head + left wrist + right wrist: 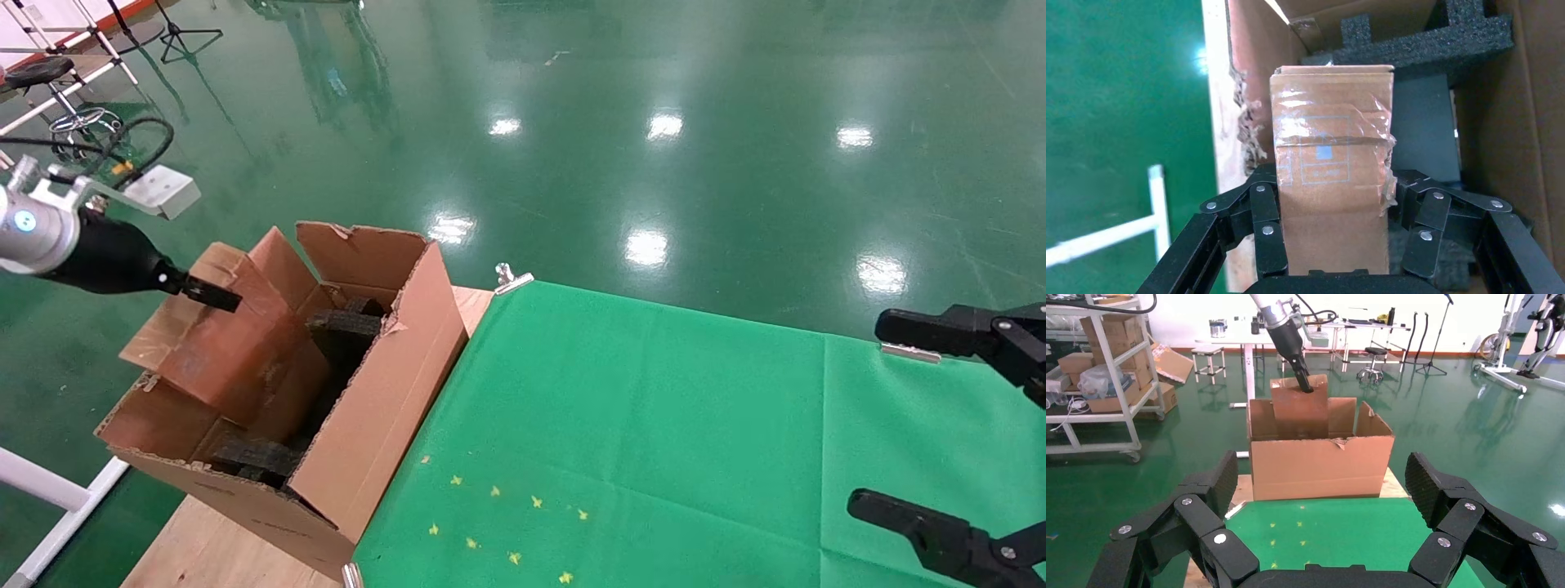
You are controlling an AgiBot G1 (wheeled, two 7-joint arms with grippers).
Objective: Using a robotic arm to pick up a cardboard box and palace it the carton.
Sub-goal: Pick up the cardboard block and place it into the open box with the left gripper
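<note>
My left gripper point(214, 296), on the white arm with the silver wrist, is shut on the cardboard box point(233, 343). The box is small, brown and wrapped in clear tape. It hangs upright, partly inside the open top of the carton point(392, 392). In the left wrist view the box point(1330, 184) fills the space between the black fingers point(1269, 236), above black foam blocks point(1425, 43). The right wrist view shows the box point(1300, 410) rising out of the carton point(1321, 465) with the left gripper point(1304, 383) on its upper end. My right gripper point(887, 416) is open and empty at the table's right side.
The carton stands on the wooden left end of the table point(212, 539). A green cloth point(621, 425) with small yellow marks point(498, 523) covers the table's remaining surface, held by metal clips point(511, 278). A white frame point(57, 498) stands left of the table. Shelves with boxes point(1107, 361) stand beyond.
</note>
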